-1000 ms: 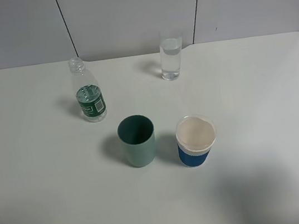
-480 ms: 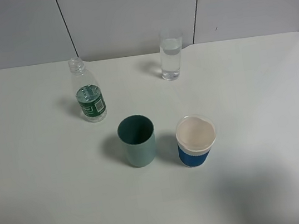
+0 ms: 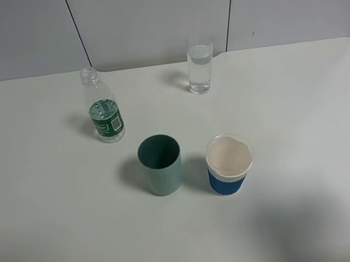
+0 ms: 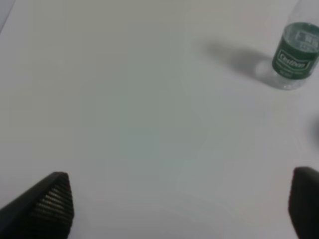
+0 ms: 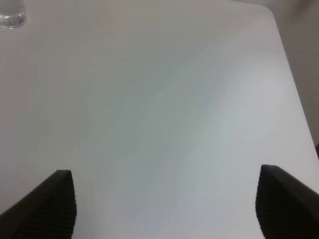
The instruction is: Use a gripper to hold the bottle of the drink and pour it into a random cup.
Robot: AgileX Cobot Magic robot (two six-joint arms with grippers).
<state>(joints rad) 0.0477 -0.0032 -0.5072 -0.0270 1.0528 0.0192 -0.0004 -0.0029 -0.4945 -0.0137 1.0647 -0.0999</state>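
The bottle of the drink [image 3: 103,112] stands upright at the back left of the white table, clear with a green label and no cap. It also shows in the left wrist view [image 4: 295,52]. The cup [image 3: 200,65], a tall clear glass holding clear liquid, stands at the back centre; its base shows in the right wrist view [image 5: 12,18]. Neither gripper shows in the exterior high view. My left gripper [image 4: 182,206] is open and empty, well away from the bottle. My right gripper [image 5: 164,204] is open and empty over bare table.
A teal-green cup [image 3: 161,165] and a white paper cup with a blue band [image 3: 229,164] stand side by side in the middle of the table [image 3: 305,118]. The table's right edge [image 5: 294,84] shows in the right wrist view.
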